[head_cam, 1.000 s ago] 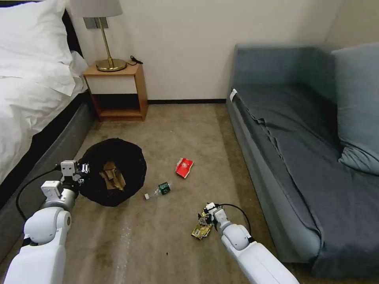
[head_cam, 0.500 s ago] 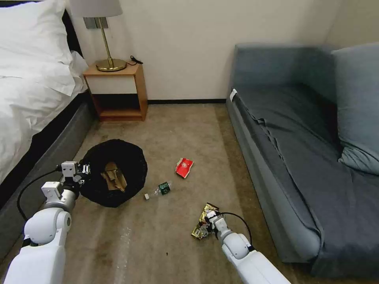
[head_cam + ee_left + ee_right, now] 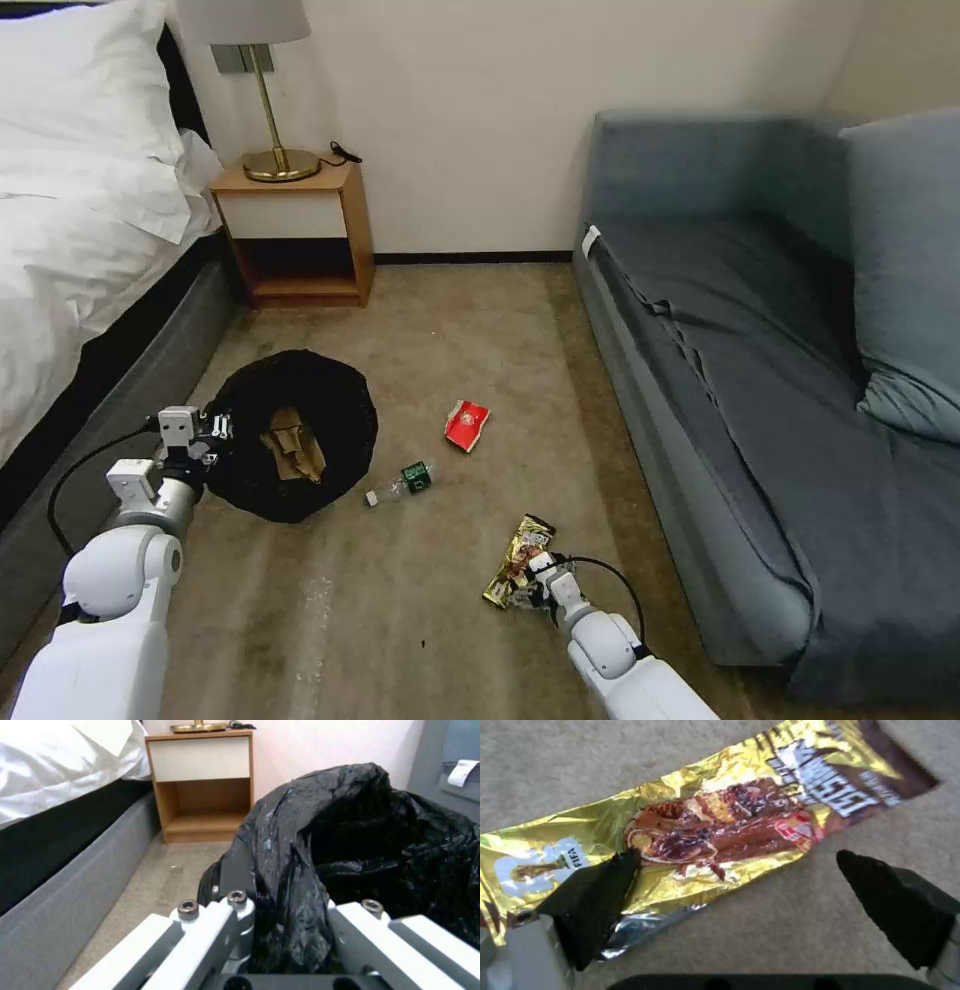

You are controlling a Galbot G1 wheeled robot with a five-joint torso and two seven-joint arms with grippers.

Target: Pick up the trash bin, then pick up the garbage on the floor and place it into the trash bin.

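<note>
one gold-brown snack wrapper (image 3: 720,828) — crinkled, flat — under spread right gripper (image 3: 735,877); left gripper (image 3: 290,930) clamps bin liner (image 3: 360,843).

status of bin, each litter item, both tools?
trash bin: rim clamped by left tool
paper bag: inside bin
snack wrapper: flat on carpet
right tool: open, fingers astride wrapper
bottle: lying on carpet
red-and-white packet: on carpet
</note>
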